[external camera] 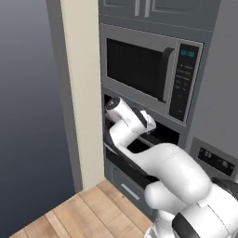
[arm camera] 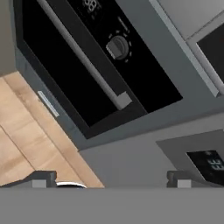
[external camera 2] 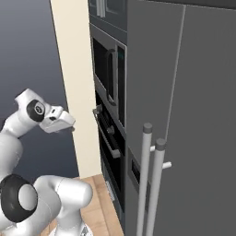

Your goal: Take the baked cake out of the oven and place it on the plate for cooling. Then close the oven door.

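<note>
The black oven [arm camera: 131, 74] sits in the cabinet wall below the microwave, with a round knob [arm camera: 118, 47] and a small display [arm camera: 91, 4] on its panel. The oven door [arm camera: 65, 74] stands shut, and its long silver bar handle [arm camera: 83, 57] runs across the glass. My gripper [arm camera: 109, 180] hovers a short way in front of the oven [external camera 2: 110, 138], open, with nothing between its fingertips [arm camera: 40, 179]. In the base views the gripper [external camera: 148, 120] [external camera 2: 69, 123] is level with the oven's top. The cake and the plate are out of view.
A silver-framed microwave [external camera: 139, 69] is mounted above the oven. A grey fridge with two vertical bar handles [external camera 2: 152, 175] stands to the right. A drawer front [arm camera: 48, 104] lies under the door, above the wooden floor [external camera: 83, 214]. A beige side panel [external camera: 86, 93] borders the left.
</note>
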